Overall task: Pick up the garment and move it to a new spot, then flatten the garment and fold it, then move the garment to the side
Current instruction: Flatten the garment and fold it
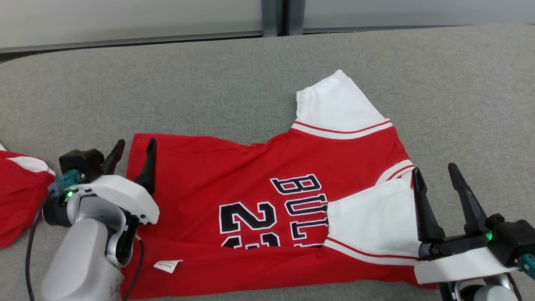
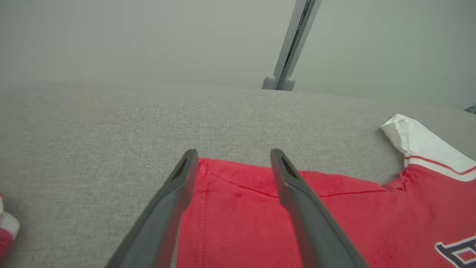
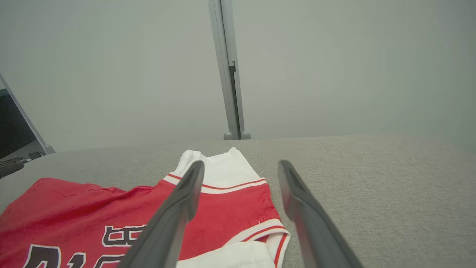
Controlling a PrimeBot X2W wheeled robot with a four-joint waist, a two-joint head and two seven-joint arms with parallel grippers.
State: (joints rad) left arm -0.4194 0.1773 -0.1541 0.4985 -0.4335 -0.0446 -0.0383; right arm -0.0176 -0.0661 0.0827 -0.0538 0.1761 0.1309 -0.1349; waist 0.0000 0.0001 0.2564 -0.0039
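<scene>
Here left gripper (image 1: 136,142) splayed over garment (image 1: 250,175) corner; right gripper (image 1: 434,168) splayed opposite.

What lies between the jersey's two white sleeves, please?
In the head view, red jersey fabric edged with striped trim separates the far sleeve from the near sleeve.

Item: garment (image 1: 259,175), a red short-sleeved jersey with white sleeves and red-striped white trim.
Print: black lettering (image 1: 271,209) outlined in white, letters and numerals, reading sideways in the head view.
Pose: spread front-up and mostly flat, hem toward the left, shoulders toward the right. Creases run along the far edge.
Sleeves: far sleeve (image 1: 334,104) lies flat, pointing away. The near sleeve (image 1: 372,221) is folded inward over the chest and covers part of the lettering.
Tag: small white label (image 1: 167,265) on the red cloth by the near-left corner.
Location: grey fabric surface (image 1: 209,75).
</scene>
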